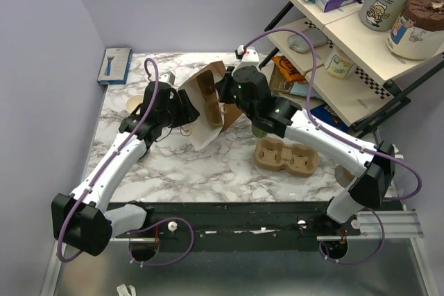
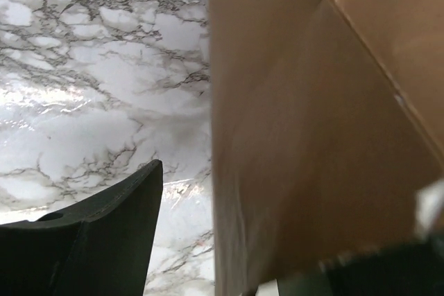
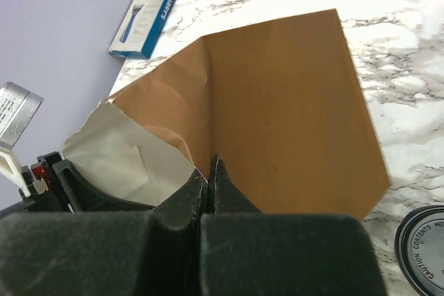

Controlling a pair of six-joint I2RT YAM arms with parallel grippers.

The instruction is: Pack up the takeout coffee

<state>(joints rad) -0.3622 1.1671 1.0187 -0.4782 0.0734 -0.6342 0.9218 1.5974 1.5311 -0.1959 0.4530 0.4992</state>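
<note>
Nearest, the brown moulded-pulp cup tray point(image 1: 286, 156) lies empty on the marble table point(image 1: 173, 171). Past it the takeout coffee point(image 3: 423, 240), round black plastic lid showing, stands outside the brown paper bag point(image 1: 206, 109). The right gripper point(image 3: 209, 171) pinches the bag's rim, and the left gripper point(image 1: 183, 110) straddles its wall, spread. Judging by this, bagging the cup remains.

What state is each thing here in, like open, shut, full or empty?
paper bag: mouth open, tilted, held at its rim.
right gripper: shut on the bag's rim.
left gripper: open, one finger on either side of the bag's wall.
takeout coffee: lid on, outside the bag.
cup tray: empty, lying flat.
</note>
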